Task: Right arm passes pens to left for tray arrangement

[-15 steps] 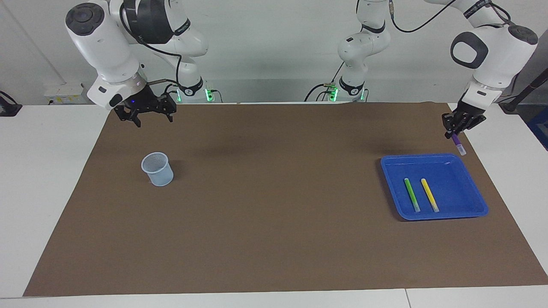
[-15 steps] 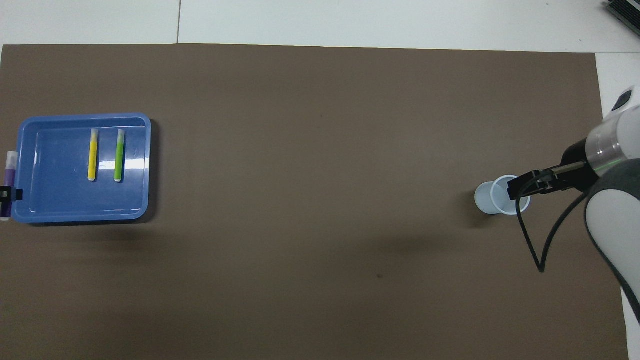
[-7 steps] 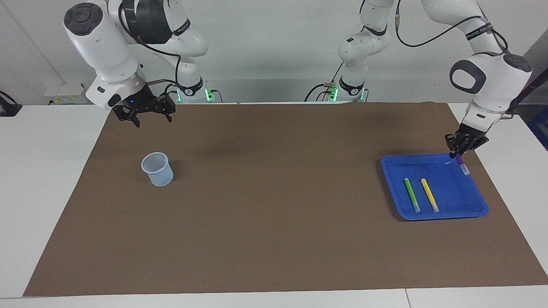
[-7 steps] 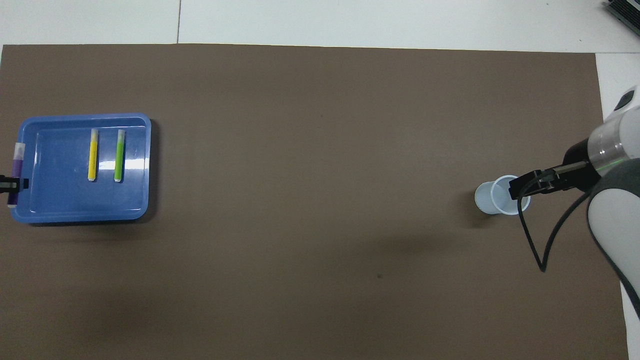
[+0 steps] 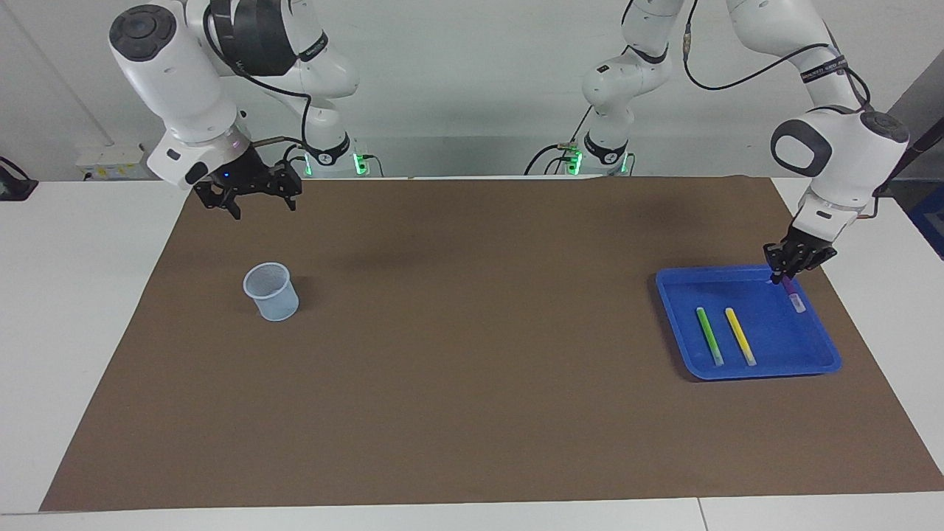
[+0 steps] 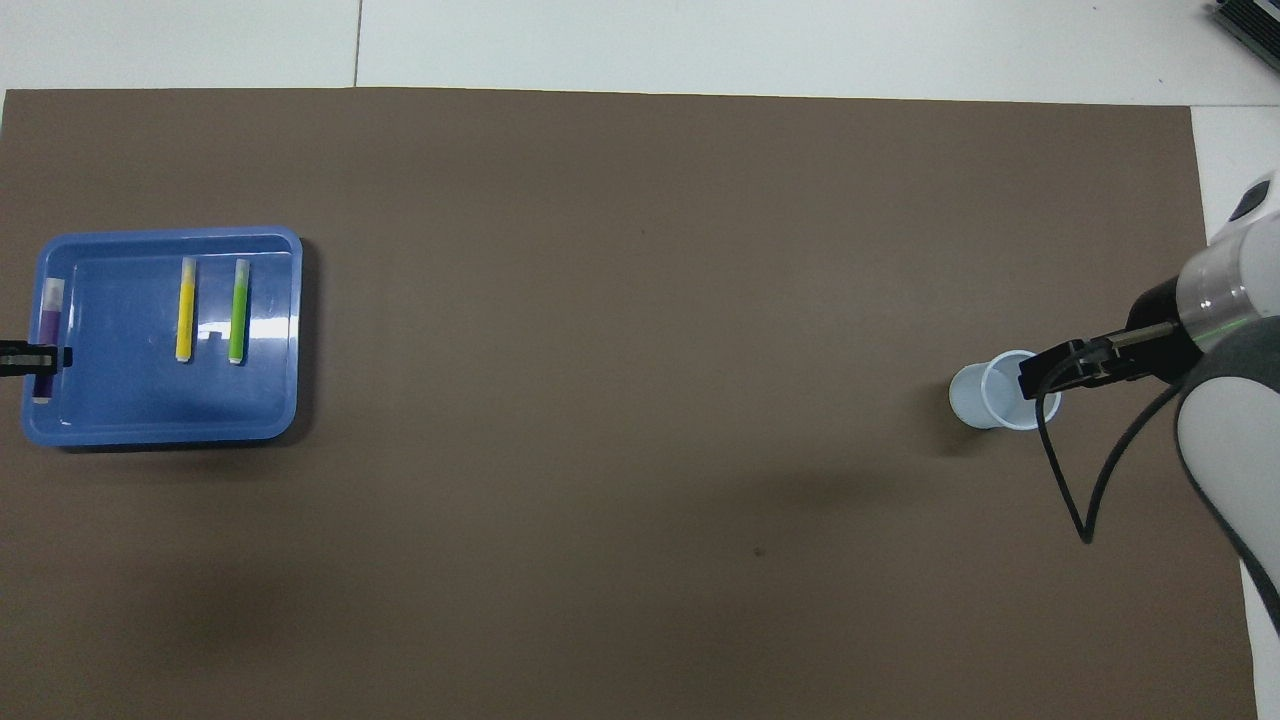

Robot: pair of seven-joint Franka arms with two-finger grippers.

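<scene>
a pale-blue plastic cup stands upright on the brown mat covering the white table.

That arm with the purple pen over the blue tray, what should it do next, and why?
Probably lower it a little and let go. The left gripper holds the purple pen over the tray, beside the yellow pen and green pen lying there.

A glossy blue plastic tray with a bright glare streak sits at the frame's left on a matt, smooth brown paper-like mat over a smooth white tabletop, while the cup at right looks like translucent pale plastic.
</scene>
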